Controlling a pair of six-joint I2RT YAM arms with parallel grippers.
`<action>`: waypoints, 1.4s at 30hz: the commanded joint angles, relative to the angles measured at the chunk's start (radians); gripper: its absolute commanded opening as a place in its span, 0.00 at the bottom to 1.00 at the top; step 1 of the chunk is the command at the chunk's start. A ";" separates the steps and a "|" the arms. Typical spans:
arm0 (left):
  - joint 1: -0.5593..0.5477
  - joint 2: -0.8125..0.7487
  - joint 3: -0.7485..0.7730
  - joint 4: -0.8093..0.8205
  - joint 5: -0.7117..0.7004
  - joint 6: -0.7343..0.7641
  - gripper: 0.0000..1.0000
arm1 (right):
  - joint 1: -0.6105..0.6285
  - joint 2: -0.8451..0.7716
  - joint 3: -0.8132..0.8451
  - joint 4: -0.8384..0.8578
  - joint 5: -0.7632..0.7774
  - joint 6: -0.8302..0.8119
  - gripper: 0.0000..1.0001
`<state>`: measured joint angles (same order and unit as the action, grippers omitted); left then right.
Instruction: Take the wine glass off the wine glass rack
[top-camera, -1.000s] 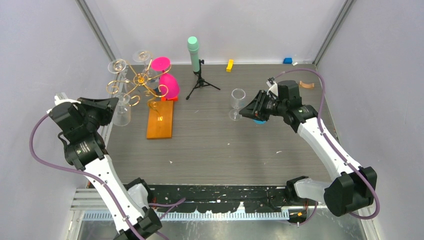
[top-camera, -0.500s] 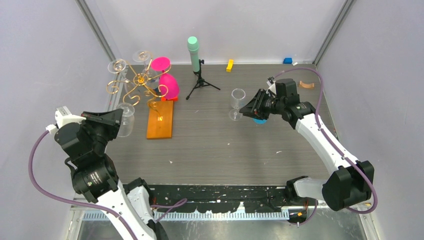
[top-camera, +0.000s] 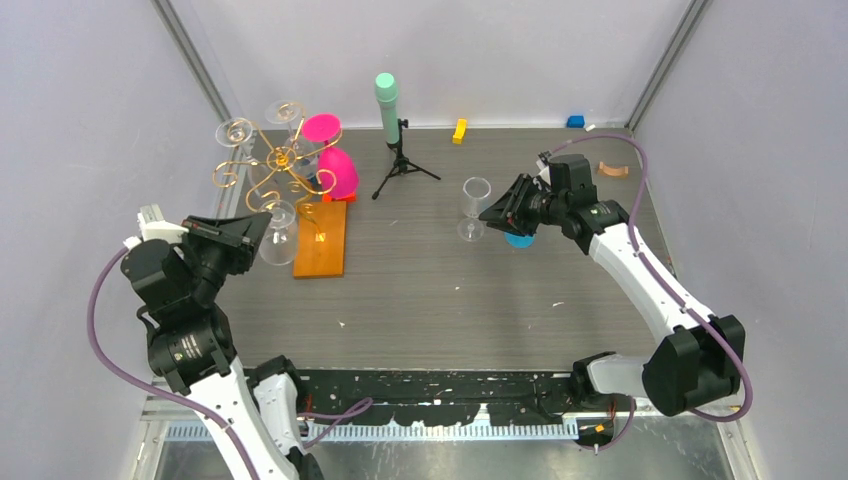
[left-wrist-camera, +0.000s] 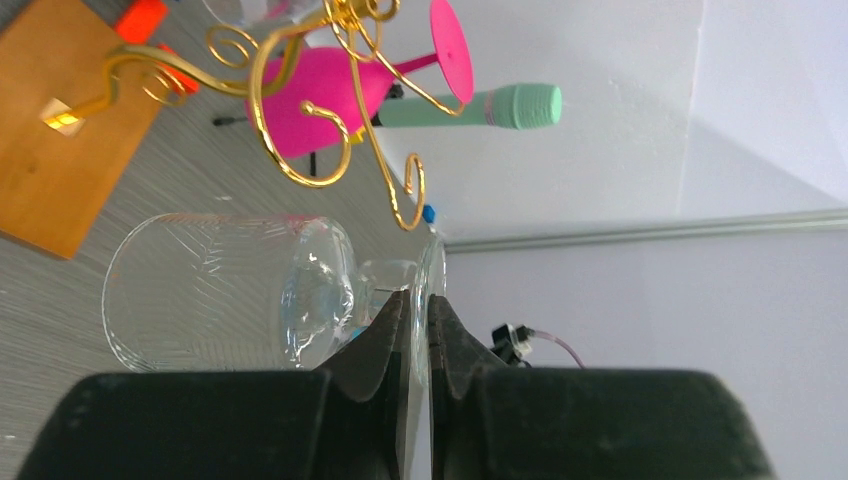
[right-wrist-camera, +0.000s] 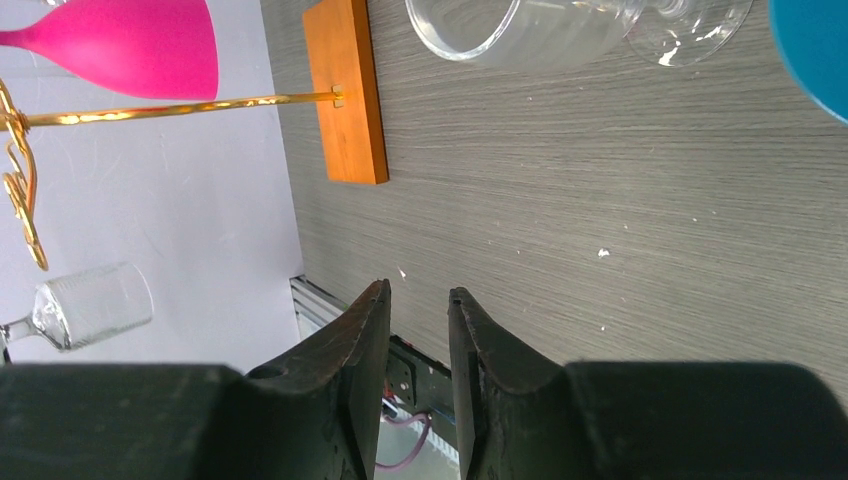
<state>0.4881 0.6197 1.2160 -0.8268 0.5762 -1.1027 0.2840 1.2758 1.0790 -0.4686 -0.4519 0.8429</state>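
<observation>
Left wrist view: I see my left gripper (left-wrist-camera: 418, 305) clamped tight on the foot of a clear glass (left-wrist-camera: 220, 290), which sits just off the gold rack (top-camera: 283, 157), free of its arms. My right gripper (right-wrist-camera: 415, 300) hangs slightly parted and empty over the table (right-wrist-camera: 600, 180).

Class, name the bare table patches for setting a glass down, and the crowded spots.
Bare: the wide stretch between the orange base and the standing glass, running to the near edge. Crowded: back left, around rack and tripod.
</observation>
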 joint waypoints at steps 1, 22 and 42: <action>-0.040 -0.006 -0.024 0.199 0.098 -0.092 0.00 | 0.002 0.015 0.022 0.079 -0.008 0.049 0.34; -0.161 0.003 -0.177 0.583 0.149 -0.430 0.00 | 0.313 -0.069 -0.193 0.852 -0.107 0.338 0.83; -0.441 0.122 -0.155 0.737 -0.019 -0.470 0.00 | 0.426 -0.053 -0.209 1.111 0.129 0.494 0.85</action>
<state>0.1516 0.6849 1.0203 -0.2390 0.6270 -1.5726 0.6968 1.2121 0.8341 0.5888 -0.4076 1.3144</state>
